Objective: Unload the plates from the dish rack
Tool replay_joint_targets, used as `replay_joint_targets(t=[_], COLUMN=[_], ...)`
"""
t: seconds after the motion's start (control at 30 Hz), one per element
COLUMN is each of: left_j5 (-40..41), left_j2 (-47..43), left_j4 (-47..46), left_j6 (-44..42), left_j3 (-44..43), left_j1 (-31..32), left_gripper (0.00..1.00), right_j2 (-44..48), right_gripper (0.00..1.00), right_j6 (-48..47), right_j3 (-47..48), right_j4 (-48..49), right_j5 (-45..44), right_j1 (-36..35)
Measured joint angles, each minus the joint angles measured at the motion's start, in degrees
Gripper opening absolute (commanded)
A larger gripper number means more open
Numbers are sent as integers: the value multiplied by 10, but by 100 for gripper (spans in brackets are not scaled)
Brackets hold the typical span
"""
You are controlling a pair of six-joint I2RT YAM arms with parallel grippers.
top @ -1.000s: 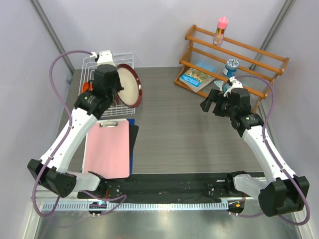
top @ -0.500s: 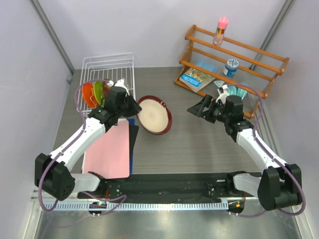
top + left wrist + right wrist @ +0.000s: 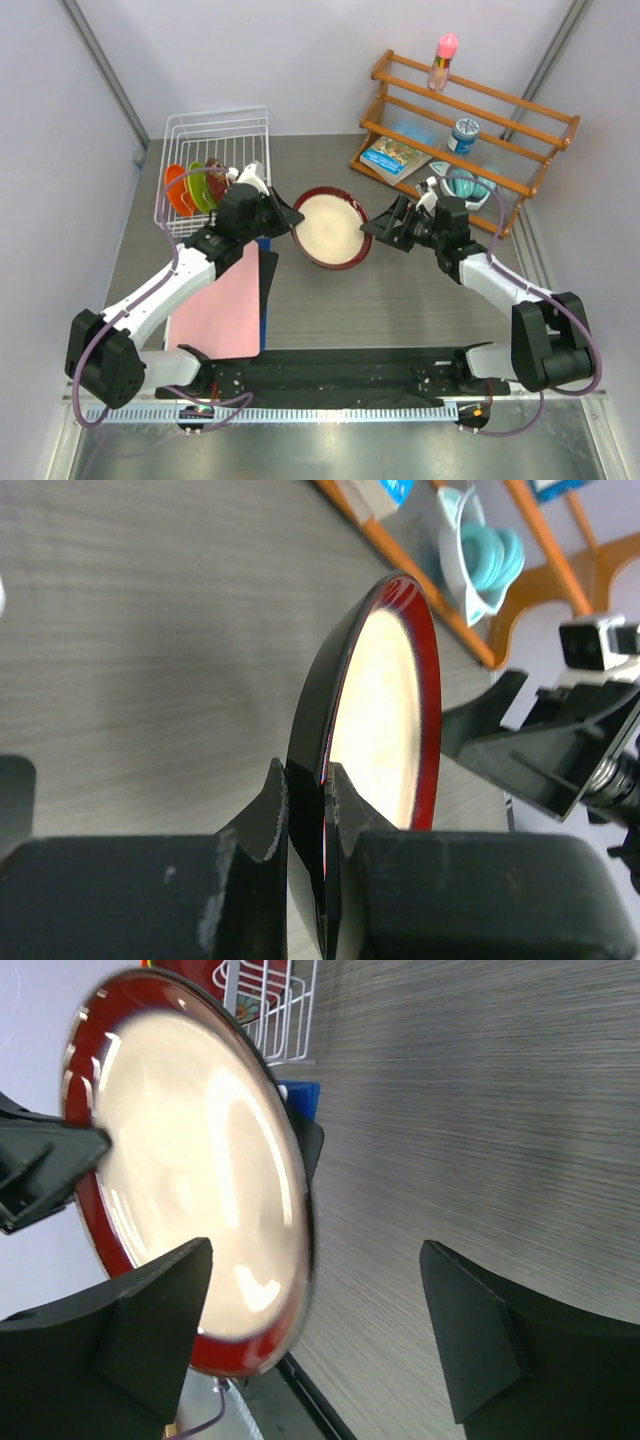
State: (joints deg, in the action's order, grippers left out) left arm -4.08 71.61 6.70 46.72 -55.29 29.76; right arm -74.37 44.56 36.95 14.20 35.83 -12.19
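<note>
Handover seems to be the step in hand, judging from how the two arms face each other to the right of the dish rack (image 3: 215, 130).

Inside the rack's left part stand the orange plate (image 3: 176, 188), the green plate (image 3: 197, 185) and the dark red plate (image 3: 217, 180), all on edge.

Just right of the rack, the left tool (image 3: 280, 213) is clamped on the near rim of the cream plate (image 3: 328, 228). The left wrist view shows one finger on each face of it. The plate hangs tilted, clear of the tabletop (image 3: 420, 290), with its cream face turned toward the far arm.

Further right of the rack, the right tool (image 3: 378, 228) stands with its fingers spread wide, just beside the plate's opposite rim. I cannot tell whether it is touching yet.

To do this well, the right tool should slide on until the rim sits deep between its fingers, then close squarely across the plate's thickness. The left tool should let go only after that grip is firm. A glazed rim held at one point is likely to pivot or slip, so both arms are best kept steady during the swap.

Compared with half a second ago, the plate has moved further right of the rack and turned more toward the right arm. The right tool has come in leftward to meet it. A second ago the plate was still up against the rack.
</note>
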Motion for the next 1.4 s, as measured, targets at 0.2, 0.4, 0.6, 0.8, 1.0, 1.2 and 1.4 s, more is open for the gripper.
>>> replay_joint_targets(t=[0.2, 0.4, 0.6, 0.8, 1.0, 1.2, 1.4], left_j5=[3, 28, 50, 101, 200, 294, 396], left_j2=[13, 21, 21, -9, -97, -125, -120], left_j4=[-6, -13, -13, 0, 18, 45, 63], left_j6=[9, 21, 9, -24, -68, -104, -162], left_j3=[15, 20, 21, 21, 33, 39, 39], left_j1=[30, 27, 26, 43, 45, 45, 45], left_gripper=[0, 0, 43, 66, 77, 92, 99], right_j2=[-36, -59, -31, 51, 65, 15, -19], right_gripper=[43, 1, 1, 1, 1, 1, 2], right_j6=[20, 67, 69, -12, -57, -83, -78], right_j3=[0, -2, -4, -5, -18, -31, -38], right_j4=[39, 79, 70, -72, -150, -169, -136], right_j5=[7, 34, 10, -86, -143, -164, -146], right_j1=[-24, -12, -10, -6, 67, 86, 86])
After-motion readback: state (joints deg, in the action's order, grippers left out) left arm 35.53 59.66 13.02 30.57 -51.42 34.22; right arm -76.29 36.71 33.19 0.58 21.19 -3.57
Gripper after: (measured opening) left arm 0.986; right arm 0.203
